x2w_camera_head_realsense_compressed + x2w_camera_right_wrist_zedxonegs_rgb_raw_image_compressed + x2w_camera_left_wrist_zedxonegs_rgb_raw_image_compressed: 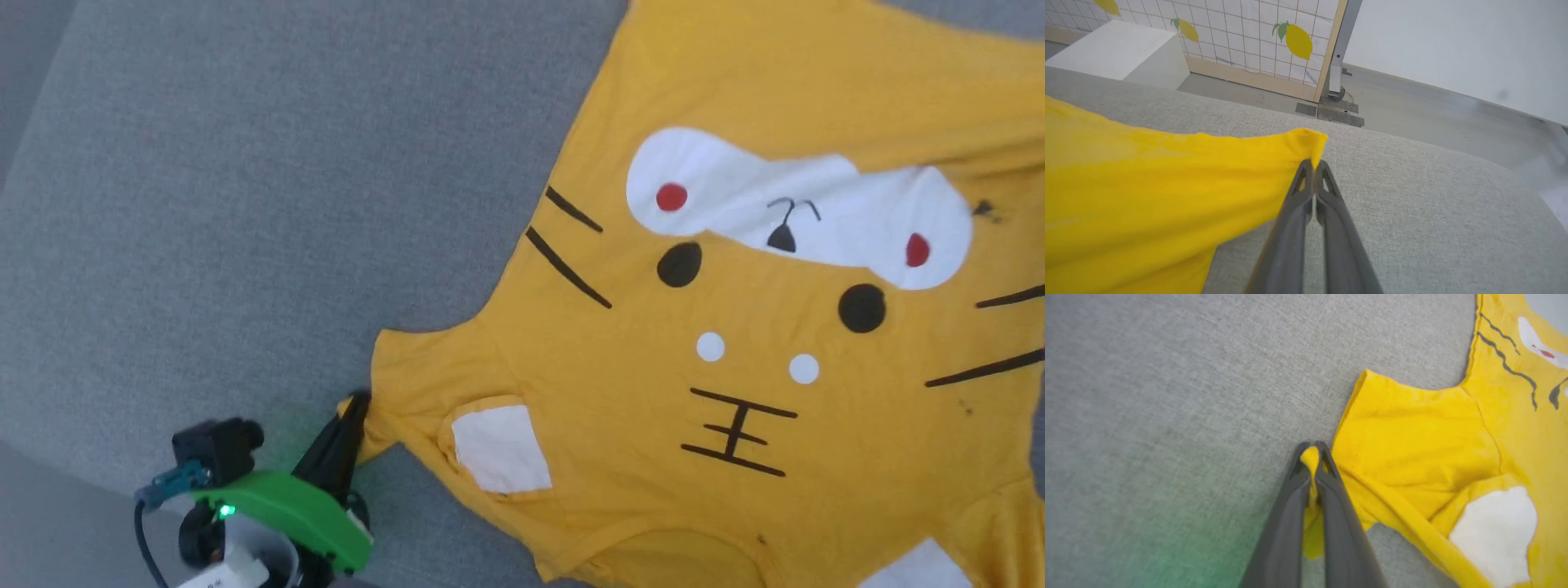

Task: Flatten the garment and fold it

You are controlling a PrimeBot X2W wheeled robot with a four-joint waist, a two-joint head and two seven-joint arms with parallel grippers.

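Garment [735, 327]: face-print side up, spread on the grey cushion [204, 204]. The collar end is nearest the robot and the hem end is farthest. Its long axis runs away from the robot, tilted toward its right.

Left gripper [357, 402]: at the garment's left sleeve [424, 384], fingers clenched on a pinch of the sleeve hem. Yellow cloth shows between the fingertips in the left wrist view. The body of the garment lies to the right of this gripper, and the sleeve is drawn out to a point toward it.

Right gripper [1312, 165]: fingers pressed together on a corner of the yellow cloth, which is raised off the cushion. I cannot tell which corner of the garment this is.

Judgement: a sleeve and a raised corner are gripped, so the next move is probably a diagonal fold of the garment. Creases remain around the white sleeve patch [498, 449].

White block [1114, 53] beyond the garment: I cannot tell whether it holds anything.
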